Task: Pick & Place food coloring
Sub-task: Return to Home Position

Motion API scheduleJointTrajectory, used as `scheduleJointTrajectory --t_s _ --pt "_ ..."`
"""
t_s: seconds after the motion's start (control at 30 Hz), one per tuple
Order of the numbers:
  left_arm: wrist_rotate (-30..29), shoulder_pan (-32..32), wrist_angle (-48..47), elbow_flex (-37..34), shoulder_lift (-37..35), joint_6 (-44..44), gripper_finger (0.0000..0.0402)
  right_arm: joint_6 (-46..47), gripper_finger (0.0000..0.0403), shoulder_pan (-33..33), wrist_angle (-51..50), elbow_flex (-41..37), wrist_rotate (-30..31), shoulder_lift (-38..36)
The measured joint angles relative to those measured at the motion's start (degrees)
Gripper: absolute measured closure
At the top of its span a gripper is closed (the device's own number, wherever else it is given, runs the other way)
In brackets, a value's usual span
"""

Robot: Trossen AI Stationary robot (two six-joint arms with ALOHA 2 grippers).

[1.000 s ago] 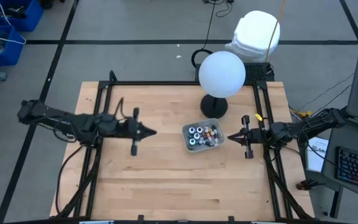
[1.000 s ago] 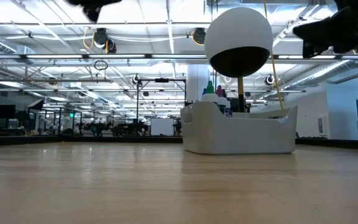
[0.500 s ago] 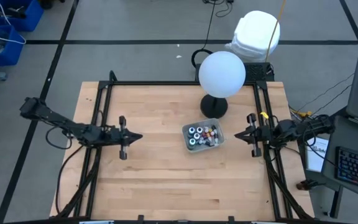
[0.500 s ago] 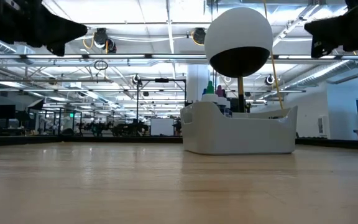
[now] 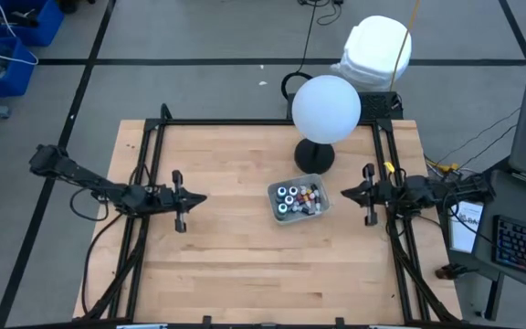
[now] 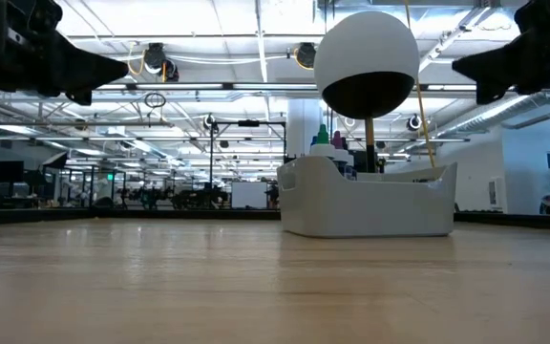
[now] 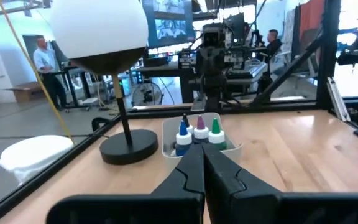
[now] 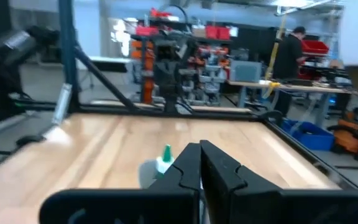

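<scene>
The food coloring bottles (image 5: pixel 298 198) stand together in a clear grey tray (image 5: pixel 276 206) at the table's middle. Their caps are white, dark, red and yellow. The left wrist view shows blue, purple and green tips (image 7: pixel 199 126) rising above the tray. A green-tipped bottle (image 8: pixel 165 157) shows in the right wrist view. My left gripper (image 5: pixel 201 197) hovers left of the tray, shut and pointing at it. My right gripper (image 5: pixel 344 193) hovers just right of the tray, also shut. Both grippers are above the table and touch nothing.
A lamp with a white globe (image 5: pixel 326 108) stands on a black round base (image 5: pixel 314 156) just behind the tray. A black frame (image 5: pixel 245 122) runs around the table's edges. Bare wood lies in front of the tray. People show in the room beyond.
My left gripper has drawn back from the tray toward the table's left edge and come lower; in the low view it has dropped into the picture. My right gripper has backed off a little toward the right edge. The tray and bottles have not moved.
</scene>
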State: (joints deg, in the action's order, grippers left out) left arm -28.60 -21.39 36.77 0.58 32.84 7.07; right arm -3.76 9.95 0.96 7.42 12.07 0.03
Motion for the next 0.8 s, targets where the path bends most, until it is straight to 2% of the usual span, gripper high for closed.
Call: scheduleJointTrajectory --t_s 0.2,0.37,0.47,0.53,0.8 --pt "-0.44 2.15 -2.14 0.01 0.13 -1.55 0.0401 1.28 0.0403 -5.70 -3.01 0.00 -0.30 0.02" --pt "-0.46 2.97 -4.08 0.00 0.15 -3.67 0.0401 2.44 0.0403 -8.99 1.96 -3.28 -7.64 0.03" --pt "-0.44 2.99 -5.75 0.02 0.17 -4.81 0.0401 3.47 0.0403 -10.61 5.77 -6.15 -7.82 -0.04" --pt "-0.39 2.99 -6.13 0.02 0.20 -5.16 0.0401 4.13 0.0403 -11.71 2.39 -6.26 -7.84 0.37" --pt "1.39 2.99 -6.06 0.02 0.05 1.48 0.0401 3.50 0.0403 -14.52 6.00 -6.36 -13.08 0.02"
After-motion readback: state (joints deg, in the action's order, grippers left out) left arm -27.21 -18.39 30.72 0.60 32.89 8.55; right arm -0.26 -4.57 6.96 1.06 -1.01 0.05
